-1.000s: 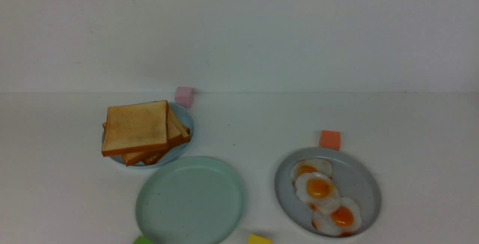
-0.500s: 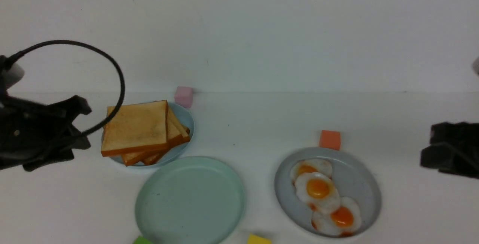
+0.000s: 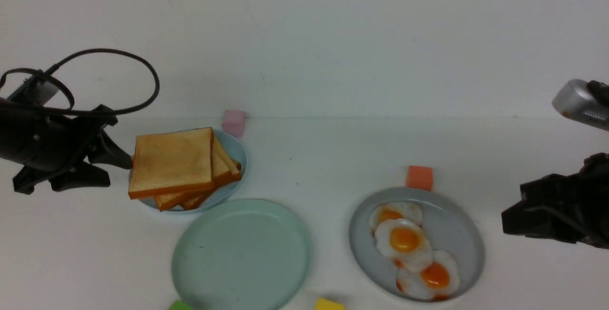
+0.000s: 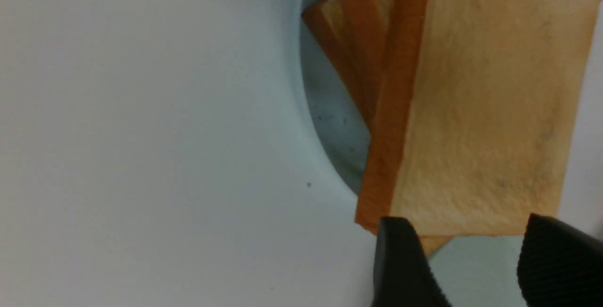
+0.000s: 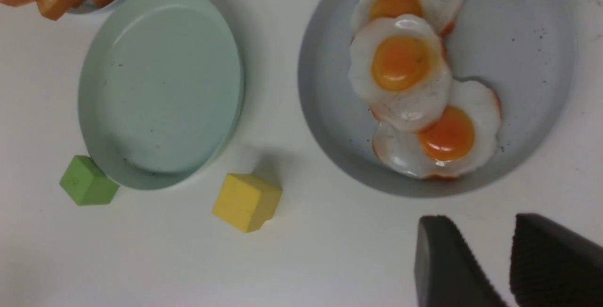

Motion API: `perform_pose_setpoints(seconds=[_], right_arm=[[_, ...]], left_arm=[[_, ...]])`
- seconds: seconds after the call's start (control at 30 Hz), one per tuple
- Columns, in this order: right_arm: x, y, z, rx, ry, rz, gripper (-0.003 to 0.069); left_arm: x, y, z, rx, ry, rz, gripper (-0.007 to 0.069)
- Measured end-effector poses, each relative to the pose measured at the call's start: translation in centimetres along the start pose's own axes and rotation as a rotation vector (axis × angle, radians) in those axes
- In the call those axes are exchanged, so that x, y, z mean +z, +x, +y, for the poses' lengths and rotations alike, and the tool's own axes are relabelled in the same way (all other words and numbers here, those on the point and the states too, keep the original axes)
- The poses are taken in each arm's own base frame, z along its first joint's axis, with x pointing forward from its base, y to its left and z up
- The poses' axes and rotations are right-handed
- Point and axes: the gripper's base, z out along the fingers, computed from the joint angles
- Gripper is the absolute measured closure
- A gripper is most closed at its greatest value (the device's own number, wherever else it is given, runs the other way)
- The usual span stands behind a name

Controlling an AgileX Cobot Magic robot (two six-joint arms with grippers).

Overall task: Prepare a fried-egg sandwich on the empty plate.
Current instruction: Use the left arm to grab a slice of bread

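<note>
Light-blue plate on the left side of the surface, toward its far edge. Toast slices piled on it at differing angles; top slice square, golden, brown-crusted, lying over the others and overhanging the rim.

Left claw released, fingers apart, nothing between them. Fingertips close to the top slice's left side; contact cannot be told.

Mint-green plate bare of food, nearer than the toast and farther from the far edge. No sandwich on it; makings lie on the other two plates.

Grey-blue plate to the right, well apart from the toast. Three fried eggs, whites flat, yolks orange. Middle egg overlaps both the farther egg and the nearer egg.

Right claw released, fingers parted, empty, right of the egg plate.

Blocks: pink block by the surface's far edge, beside the toast plate; orange block at the egg plate's far rim; green block by the mint plate's near rim; yellow block between mint and egg plates, on the near side.
</note>
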Motion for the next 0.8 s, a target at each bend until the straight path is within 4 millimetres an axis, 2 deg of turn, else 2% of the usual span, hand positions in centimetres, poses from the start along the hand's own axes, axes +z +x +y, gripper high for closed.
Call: perform_pose_setpoints(seconds=[0.33,0.53,0.8], right_arm=[[0.1,0.0,0.0,0.004,-0.003,0.002,0.0418],[0.1,0.0,0.0,0.004,-0.003,0.002,0.0418],[0.1,0.0,0.0,0.006,-0.005,0.006,0.0418]], left_arm=[[3.1,-0.7,1.2,-0.012,0.015,0.024,0.0248],[4.3,-0.9,1.3,0.013,0.073,0.022,0.0283],[4.5,-0.9,1.5,0.055,0.081,0.023,0.0517]])
